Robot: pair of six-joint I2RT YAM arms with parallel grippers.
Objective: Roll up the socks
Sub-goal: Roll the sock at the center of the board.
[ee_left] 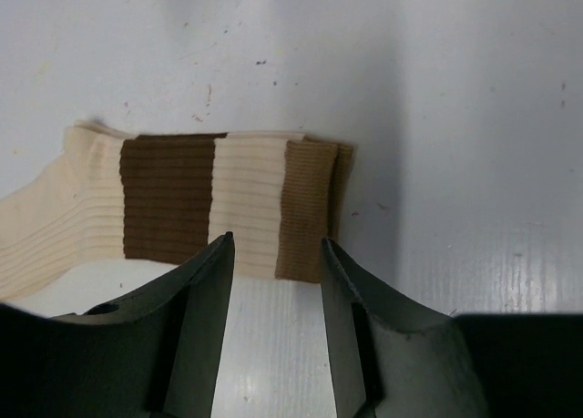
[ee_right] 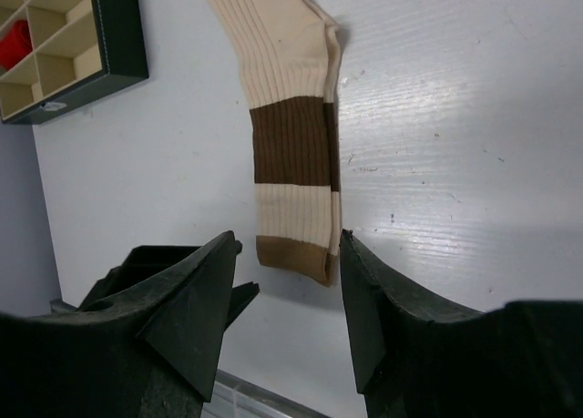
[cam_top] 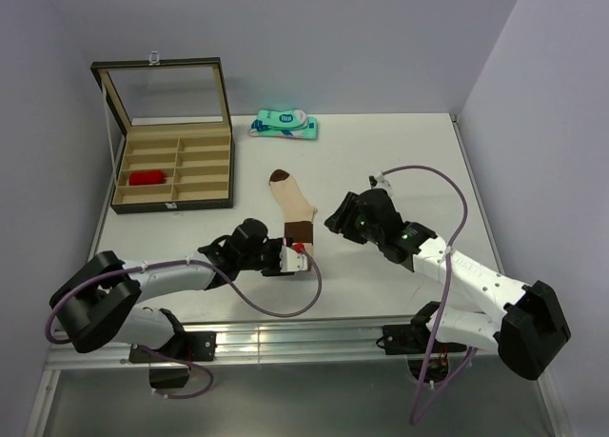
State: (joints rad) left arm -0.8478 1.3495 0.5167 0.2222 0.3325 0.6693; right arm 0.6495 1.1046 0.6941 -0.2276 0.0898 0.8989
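Left wrist view: left claw (ee_left: 275, 245), jaws parted and empty, fronts beige sock (ee_left: 173, 199) at its cuff, apparently to start rolling; right claw (ee_right: 289, 240) likewise parted.

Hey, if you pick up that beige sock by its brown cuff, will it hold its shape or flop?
Probably flop: the beige sock lies limp and flat on the table, thin ribbed knit. Its ribbing likely grips rather than slips. It looks light, unlikely to roll unaided.
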